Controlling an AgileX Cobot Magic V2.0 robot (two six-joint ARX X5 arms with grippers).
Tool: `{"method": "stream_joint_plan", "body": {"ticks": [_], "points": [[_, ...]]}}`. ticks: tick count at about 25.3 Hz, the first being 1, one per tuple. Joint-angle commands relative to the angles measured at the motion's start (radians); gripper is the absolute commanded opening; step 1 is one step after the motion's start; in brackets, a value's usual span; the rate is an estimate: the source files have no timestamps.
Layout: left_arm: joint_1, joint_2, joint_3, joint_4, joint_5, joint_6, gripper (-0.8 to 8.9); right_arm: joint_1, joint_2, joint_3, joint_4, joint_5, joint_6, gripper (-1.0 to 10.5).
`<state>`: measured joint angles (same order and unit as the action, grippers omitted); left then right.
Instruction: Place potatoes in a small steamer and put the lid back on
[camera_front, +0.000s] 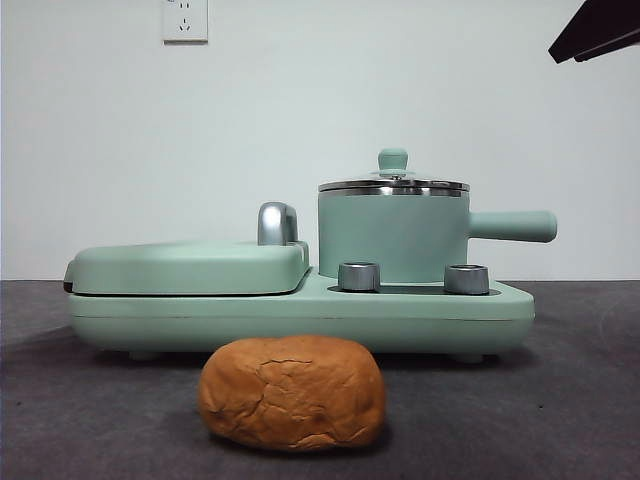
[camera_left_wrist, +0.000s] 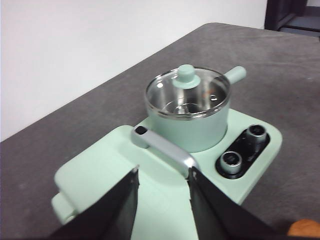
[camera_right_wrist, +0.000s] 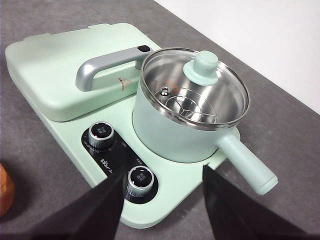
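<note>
We start at our left gripper (camera_left_wrist: 162, 175): its two black jaws stand apart with nothing between them, poised above the flat mint-green grill cover (camera_left_wrist: 107, 175), with the cover's chrome handle (camera_left_wrist: 162, 148) just past the fingertips. Our right gripper (camera_right_wrist: 162, 182) is likewise spread wide and empty, hanging high up to the right of the appliance, well away from the two control knobs (camera_right_wrist: 140, 181) and the pot's side handle.

Moving outward, the small steamer (camera_front: 392, 238) sits upright on the right half of the base, its straight handle (camera_front: 512, 226) pointing right in the front view. The lid (camera_front: 393, 183) is on the steamer, seated level on the steel rim, with its mint-green knob on top. Through the glass, from the right wrist, we see a steel rack (camera_right_wrist: 192, 107) inside the pot.

The potatoes (camera_front: 292, 392) amount to one orange-brown cracked lump, lying on the dark grey table (camera_front: 560, 400) in front of the appliance, apart from it and roughly at its middle. Neither gripper touches it; only its edge shows at the margin of each wrist view. In the front view a single black arm tip (camera_front: 598, 30) shows at the top right corner. A wall socket (camera_front: 185, 20) sits high on the white wall behind.
</note>
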<state>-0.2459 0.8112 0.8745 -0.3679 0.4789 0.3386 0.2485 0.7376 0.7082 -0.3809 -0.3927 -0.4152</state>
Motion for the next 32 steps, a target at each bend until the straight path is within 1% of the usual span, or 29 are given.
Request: {"method": "stream_joint_plan", "body": {"ticks": [1, 2, 6, 9, 13, 16, 23, 29, 32], "points": [[-0.015, 0.006, 0.017, 0.008, 0.013, -0.018, 2.35, 0.005, 0.006, 0.018, 0.006, -0.001, -0.003, 2.5], [-0.022, 0.006, 0.017, 0.006, 0.013, -0.018, 2.78, 0.006, 0.006, 0.018, 0.006, -0.001, -0.003, 2.5], [-0.042, 0.012, 0.017, -0.001, 0.012, -0.018, 2.79, 0.014, 0.005, 0.018, 0.008, 0.001, 0.008, 2.5], [-0.053, 0.028, 0.017, 0.003, 0.011, -0.018, 2.78, 0.024, 0.006, 0.018, 0.027, 0.007, 0.077, 2.5], [-0.074, 0.081, 0.017, 0.062, 0.01, -0.019, 2.76, 0.024, 0.005, 0.018, 0.043, 0.009, 0.134, 2.5], [-0.103, 0.146, 0.017, 0.141, -0.003, -0.035, 2.76, 0.024, 0.005, 0.018, 0.044, 0.009, 0.161, 2.5], [-0.197, 0.333, 0.017, 0.386, -0.098, -0.125, 2.76, 0.024, 0.004, 0.019, 0.049, 0.008, 0.205, 2.5], [-0.257, 0.479, 0.026, 0.572, -0.134, -0.196, 2.76, 0.024, 0.003, 0.019, 0.052, 0.008, 0.206, 2.5], [-0.28, 0.552, 0.06, 0.608, -0.143, -0.202, 2.76, 0.024, 0.003, 0.019, 0.052, 0.008, 0.206, 2.5]]}}
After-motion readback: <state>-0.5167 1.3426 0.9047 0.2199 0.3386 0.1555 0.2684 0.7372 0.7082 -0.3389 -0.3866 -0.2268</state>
